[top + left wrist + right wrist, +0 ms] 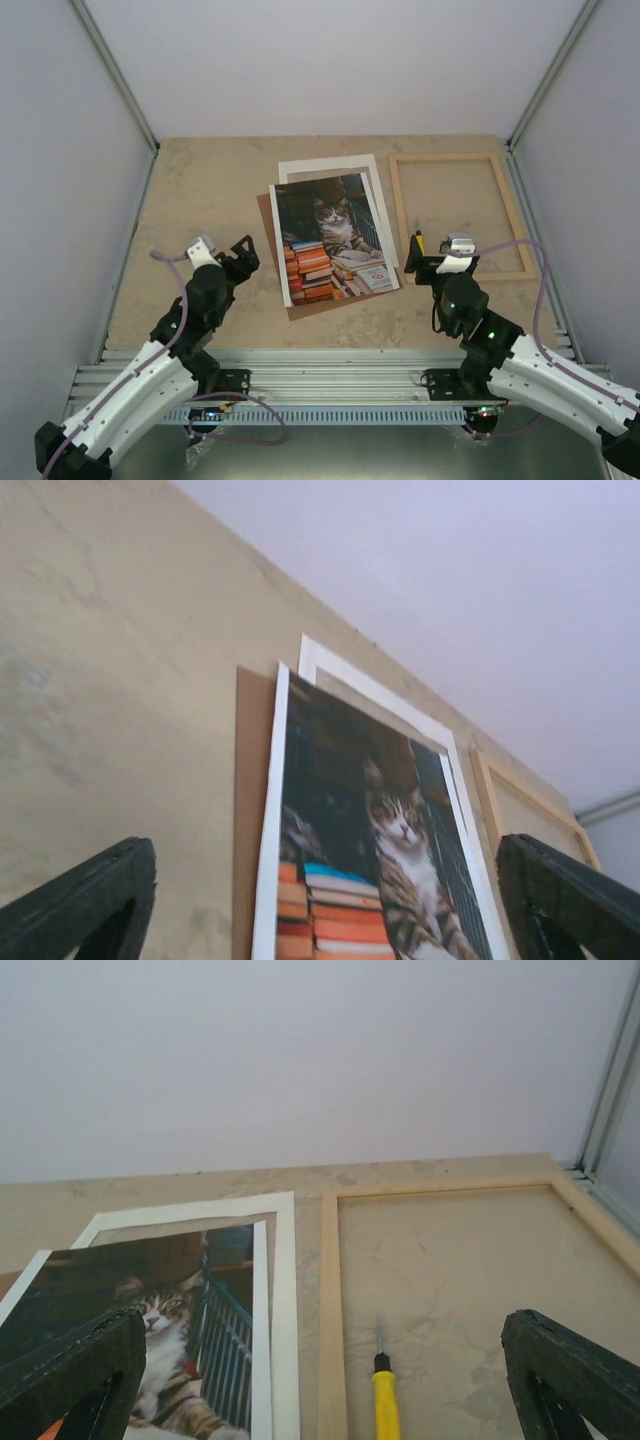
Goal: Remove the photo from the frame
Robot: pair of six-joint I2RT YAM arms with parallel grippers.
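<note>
At the middle of the table (200, 190) the photo (332, 238) lies face up and slightly askew, on top of a brown backing board (318, 306) and a white mat (325, 165). The frame (445, 157) lies flat just to its right, apart from it, with tabletop showing through its opening. Judged from that, the print is already out, and the step in hand is only to leave things tidy. Each arm should lift before it pulls back toward its base, so that no finger catches the print's near edge or drags it off the stack. The left gripper (238, 256) hovers near the photo's lower left corner with its fingers spread wide and nothing between them. The right gripper (428, 266) sits over the frame's near left corner, likewise spread and holding nothing. The right arm has the tighter path, since a yellow-handled screwdriver (385, 1400) lies inside the frame just ahead of it and could be knocked. How far the mat and board reach under the print cannot be seen. Both wrist views cut off the photo's near end, and in the top view the right wrist hides part of the screwdriver and of the frame's near rail. Whether any glass lies in the frame I cannot tell.
</note>
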